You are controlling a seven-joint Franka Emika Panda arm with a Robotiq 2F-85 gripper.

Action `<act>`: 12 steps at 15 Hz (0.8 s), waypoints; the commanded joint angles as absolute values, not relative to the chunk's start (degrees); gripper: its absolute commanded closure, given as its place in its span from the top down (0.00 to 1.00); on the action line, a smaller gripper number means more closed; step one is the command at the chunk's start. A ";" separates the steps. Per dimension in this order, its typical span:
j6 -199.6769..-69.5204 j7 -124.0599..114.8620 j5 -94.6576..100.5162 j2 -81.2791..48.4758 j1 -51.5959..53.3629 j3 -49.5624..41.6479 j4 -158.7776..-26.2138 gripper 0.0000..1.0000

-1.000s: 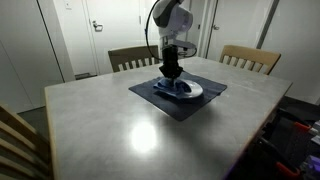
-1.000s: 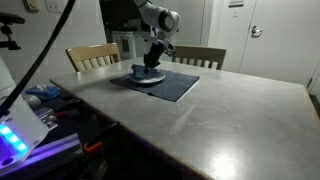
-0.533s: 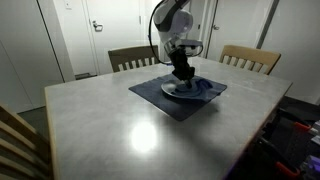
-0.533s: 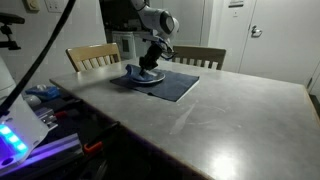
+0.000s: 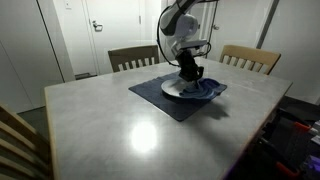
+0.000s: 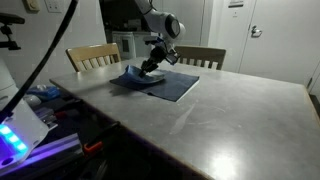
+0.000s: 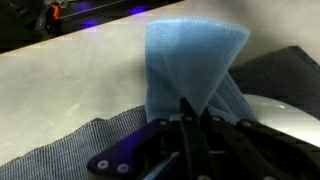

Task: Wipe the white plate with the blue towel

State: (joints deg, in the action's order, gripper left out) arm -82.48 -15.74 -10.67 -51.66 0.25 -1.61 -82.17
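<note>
Wrist view: Robotiq gripper (image 7: 190, 108) is clenched on a pinched fold of the blue cloth towel (image 7: 192, 60), which fans out ahead of the fingertips. The white round plate (image 7: 287, 108) shows only as a rim to one side of the fingers. The dark grey woven placemat (image 7: 105, 140) lies under them. Whether the cloth touches the plate cannot be told here.

Exterior views: in an exterior view the gripper (image 5: 188, 72) stands over the plate's (image 5: 172, 91) edge, with the towel (image 5: 207, 88) bunched below the fingers and spilling onto the placemat (image 5: 180, 108). In an exterior view the towel (image 6: 133, 75) sits below and beside the fingers; the plate is visible.

Risks, as judged:
- So close to the rim, a stroke may wipe the placemat, not the plate.
- Downward pressure at the rim may tip or skid the plate.
- The narrow pinch may let the cloth slip free.
</note>
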 commanded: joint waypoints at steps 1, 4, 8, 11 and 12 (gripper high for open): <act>-87.26 -21.19 -14.54 -51.12 -0.50 -3.44 -83.11 0.02; -93.00 -23.64 -15.83 -50.61 -0.51 -4.41 -83.65 0.02; -100.51 -22.84 -15.79 -50.48 -0.21 -3.68 -83.04 0.02; -106.13 -19.56 -15.75 -49.61 0.06 -1.87 -82.92 0.02; -107.57 -18.04 -15.55 -49.35 0.19 -1.04 -82.79 0.02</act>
State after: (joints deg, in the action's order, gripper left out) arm -101.99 -21.70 -14.75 -50.40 -0.09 -2.74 -81.97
